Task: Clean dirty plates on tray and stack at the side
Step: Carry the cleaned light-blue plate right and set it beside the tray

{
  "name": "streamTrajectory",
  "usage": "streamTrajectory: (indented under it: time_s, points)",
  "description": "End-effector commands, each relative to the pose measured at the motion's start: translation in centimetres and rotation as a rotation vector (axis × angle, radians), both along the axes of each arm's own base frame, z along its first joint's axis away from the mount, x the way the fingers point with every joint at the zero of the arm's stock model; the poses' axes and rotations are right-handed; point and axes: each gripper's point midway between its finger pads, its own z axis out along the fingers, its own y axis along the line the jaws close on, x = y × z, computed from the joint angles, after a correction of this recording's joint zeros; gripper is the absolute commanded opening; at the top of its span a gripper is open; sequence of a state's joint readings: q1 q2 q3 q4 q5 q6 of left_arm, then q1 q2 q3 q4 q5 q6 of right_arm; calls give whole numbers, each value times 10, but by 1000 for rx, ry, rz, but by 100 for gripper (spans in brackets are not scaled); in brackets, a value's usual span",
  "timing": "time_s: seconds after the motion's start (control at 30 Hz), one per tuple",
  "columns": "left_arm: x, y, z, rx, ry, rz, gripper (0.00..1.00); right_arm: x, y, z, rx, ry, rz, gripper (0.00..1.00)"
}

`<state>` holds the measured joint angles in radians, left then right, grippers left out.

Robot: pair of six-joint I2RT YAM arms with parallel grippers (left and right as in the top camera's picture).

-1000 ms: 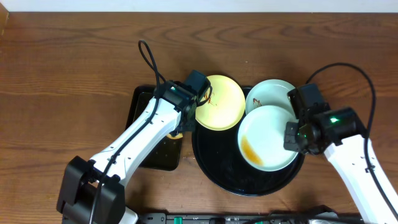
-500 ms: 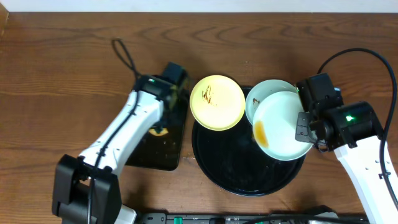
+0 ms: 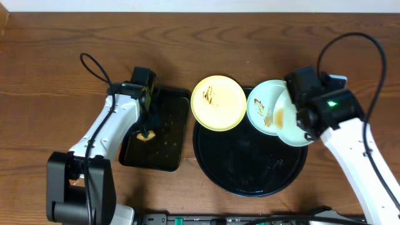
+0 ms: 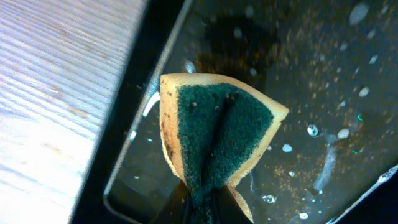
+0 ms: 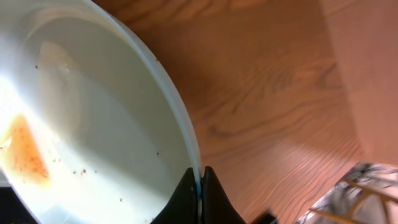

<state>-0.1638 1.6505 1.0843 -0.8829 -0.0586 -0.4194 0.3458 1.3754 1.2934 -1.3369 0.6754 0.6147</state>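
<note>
A pale yellow plate with brown smears rests on the upper left rim of the round black tray. A pale mint plate lies at the tray's upper right. My right gripper is shut on the rim of a second pale plate, which has an orange-brown smear. In the overhead view this plate is steeply tilted above the tray's right side and overlaps the mint plate. My left gripper is shut on a folded green and yellow sponge just above the rectangular tray.
The small rectangular black tray sits left of the round tray, wet and speckled with crumbs. Bare brown wood table surrounds both trays. Each arm's black cable arches above it.
My left arm has swung left with the sponge, from the yellow plate to over the rectangular tray. My right gripper has moved the smeared plate right and tipped it up on edge.
</note>
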Motion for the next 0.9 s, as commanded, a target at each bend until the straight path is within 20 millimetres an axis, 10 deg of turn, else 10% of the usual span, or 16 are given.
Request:
streamTrajectory:
  time_s: [0.0,0.47,0.87]
  points:
    - [-7,-6,-8,-49,19,-19,7,19,3,18,-152,-112,-3,1]
    - [-2,-12,-10,-77,-2,-43,7,35,69,53,-479,-231,293,2]
    - [-1,-12,-10,-78,-4,-43,7,33,83,62,-537,-256,355,1]
